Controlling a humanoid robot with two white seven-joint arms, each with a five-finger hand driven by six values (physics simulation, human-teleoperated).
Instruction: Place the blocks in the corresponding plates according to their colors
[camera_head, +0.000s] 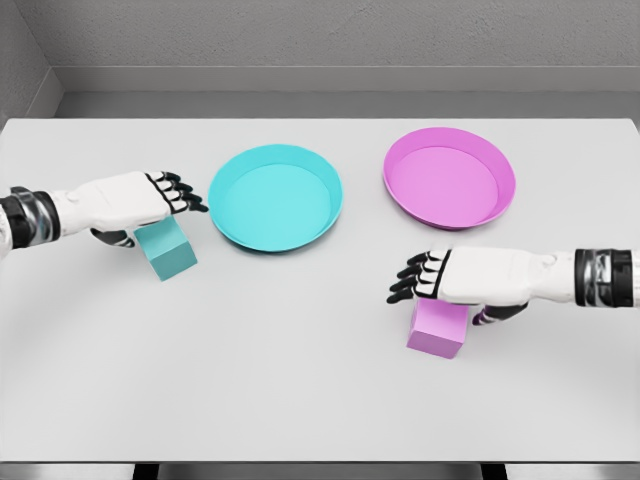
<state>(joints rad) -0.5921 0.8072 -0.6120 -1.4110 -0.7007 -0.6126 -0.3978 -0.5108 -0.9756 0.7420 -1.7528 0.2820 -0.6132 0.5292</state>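
Fingers (178, 190) of the left hand (125, 200), black at the tips and only loosely bent, are seen stretched toward the cyan plate, while the thumb is tucked below the palm against the cyan block; whether the block is actually pinched cannot be told. On the right hand (470, 275) the dark fingers (410, 278) are likewise held out, slightly curled and close together, pointing left, with the thumb lowered beside the pink block; a firm grasp cannot be confirmed there either.

A broad, matte, pale grey worktop (300, 380) with a smooth, even surface is spread across nearly the whole view, backed by a grey wall. Two round, shallow plates with raised, sloping rims are set on its far half: the cyan plate (276, 197) left of centre and the pink plate (449, 177) to its right, near each other but apart. Both are rendered in smooth, plain plastic-like colour.

The cyan block (167, 250), a small cube with crisp edges, is placed just left of the cyan plate, partly covered by the left hand. The pink block (438, 328), a similar cube, is placed in front of the pink plate, well apart from it, under the right hand.
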